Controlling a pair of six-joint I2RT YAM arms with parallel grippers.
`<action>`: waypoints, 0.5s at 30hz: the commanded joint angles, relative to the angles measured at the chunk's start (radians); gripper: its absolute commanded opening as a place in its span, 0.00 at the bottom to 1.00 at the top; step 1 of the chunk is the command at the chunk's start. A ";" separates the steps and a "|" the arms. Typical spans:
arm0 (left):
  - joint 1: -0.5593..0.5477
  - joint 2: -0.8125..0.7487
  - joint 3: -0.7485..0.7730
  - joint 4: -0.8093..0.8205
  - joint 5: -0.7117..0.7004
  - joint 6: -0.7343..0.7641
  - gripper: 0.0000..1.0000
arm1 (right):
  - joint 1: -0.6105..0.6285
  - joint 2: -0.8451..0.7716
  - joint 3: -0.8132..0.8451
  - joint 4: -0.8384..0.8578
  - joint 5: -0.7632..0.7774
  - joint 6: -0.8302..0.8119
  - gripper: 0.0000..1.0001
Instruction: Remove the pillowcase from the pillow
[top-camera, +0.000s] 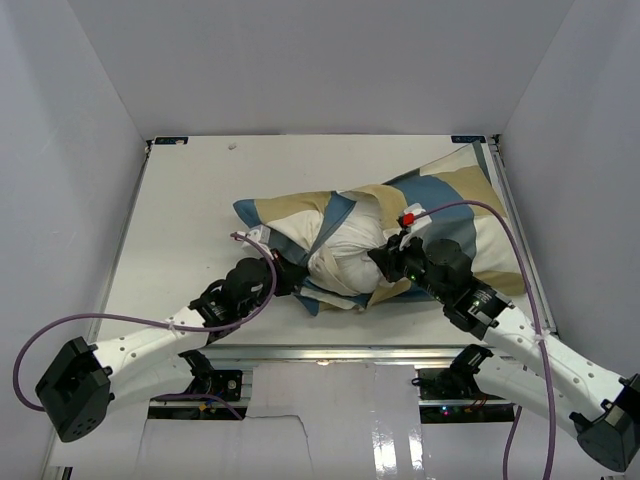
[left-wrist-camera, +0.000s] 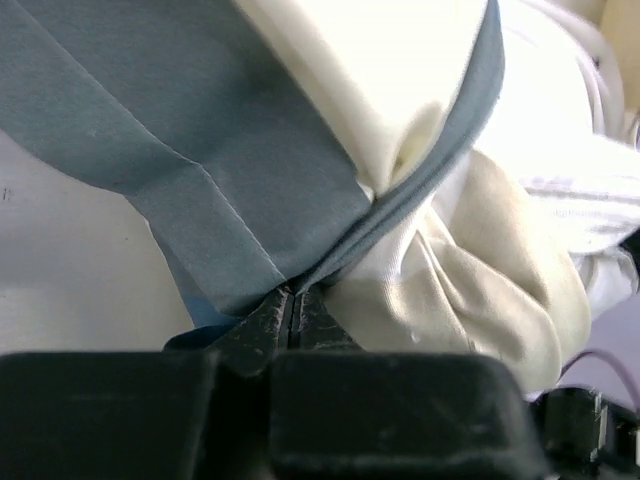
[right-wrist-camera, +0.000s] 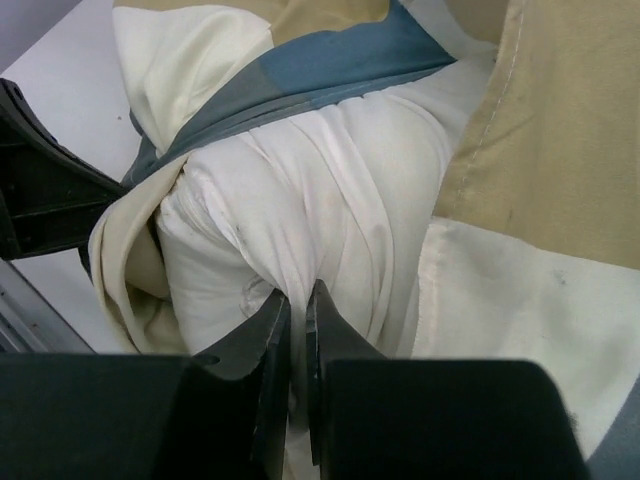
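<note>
White walls (top-camera: 60, 100) enclose a pale table (top-camera: 190, 200), seen from above, with two white robot arms reaching in from the near edge. Largest on the table is the pillowcase (top-camera: 470, 200), a soft cover in blocks of blue, tan and cream. It lies rumpled from the table's middle out towards the far right corner. Its right part spreads fairly flat, while its left and middle part is bunched. Out of that bunch bulges the pillow (top-camera: 345, 255), plain white and wrinkled, showing through the cover's opening on the side nearest the arms. Folds of the cover cross it on the far side and wrap under it on the near side. How much of the pillow lies inside cannot be told.

The left gripper (top-camera: 290, 278) sits just left of the white bulge. Its wrist camera shows the jaws pressed together, with the cover's blue edging (left-wrist-camera: 430, 190) running taut down into them. The right gripper (top-camera: 385, 262) sits just right of the bulge. Its wrist camera shows the jaws almost closed, pinching a fold of white pillow fabric.

Judging from this, the task is partway done. The opening is spread, part of the pillow is exposed, and each gripper holds a different cloth. What remains is to draw the two apart until the pillow is fully out of the cover.
</note>
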 joint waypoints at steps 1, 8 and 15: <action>0.038 -0.048 -0.052 -0.111 -0.003 0.119 0.17 | -0.060 -0.006 0.018 0.054 0.049 -0.010 0.08; 0.017 -0.013 0.111 -0.092 0.384 0.253 0.81 | -0.022 0.079 -0.082 0.260 -0.108 0.070 0.08; -0.089 0.084 0.219 -0.193 0.242 0.257 0.94 | 0.012 0.117 -0.091 0.324 -0.123 0.095 0.08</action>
